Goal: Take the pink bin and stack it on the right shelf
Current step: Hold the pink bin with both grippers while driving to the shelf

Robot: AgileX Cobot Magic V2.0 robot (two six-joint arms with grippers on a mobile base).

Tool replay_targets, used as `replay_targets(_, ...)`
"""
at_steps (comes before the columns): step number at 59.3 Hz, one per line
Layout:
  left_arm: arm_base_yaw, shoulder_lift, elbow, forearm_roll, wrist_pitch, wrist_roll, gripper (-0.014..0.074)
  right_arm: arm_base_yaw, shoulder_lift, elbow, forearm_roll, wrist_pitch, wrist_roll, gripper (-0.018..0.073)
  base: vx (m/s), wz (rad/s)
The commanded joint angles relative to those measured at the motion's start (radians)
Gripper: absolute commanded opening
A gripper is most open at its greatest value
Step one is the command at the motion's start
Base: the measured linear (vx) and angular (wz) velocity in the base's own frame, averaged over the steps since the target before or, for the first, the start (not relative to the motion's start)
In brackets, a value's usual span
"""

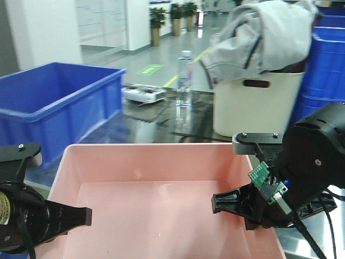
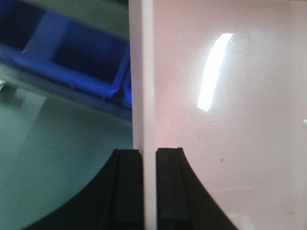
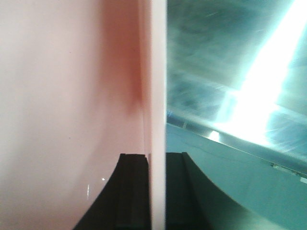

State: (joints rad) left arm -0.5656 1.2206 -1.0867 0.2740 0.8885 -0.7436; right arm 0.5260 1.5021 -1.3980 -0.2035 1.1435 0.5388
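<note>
The pink bin [image 1: 156, 183] is clamped at opposite walls by the left hand [image 2: 149, 158] and right hand [image 3: 156, 160]. Level carrying is thus allowed.

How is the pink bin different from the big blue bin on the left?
The pink bin is pale pink; the blue bin is deep blue. The pink bin sits nearest the camera, the blue bin farther back on the left. The left claw and right claw each pinch a side wall of the pink bin, while nothing touches the blue bin. Both are rectangular open-topped tubs.
</note>
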Motion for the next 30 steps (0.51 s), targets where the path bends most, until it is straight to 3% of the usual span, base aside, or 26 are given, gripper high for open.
replay_targets(1,-0.002,-0.037,-0.032,0.023,-0.07,-0.007,0.0111,-0.006,-0.031,-0.024,-0.075,-0.02,-0.003,-0.0009,0.25,-0.57)
replay_targets(30,-0.002,-0.037,-0.032,0.023,-0.07,-0.007,0.0111,-0.006,-0.031,-0.024,-0.075,-0.02,-0.003,-0.0009,0.25,-0.39)
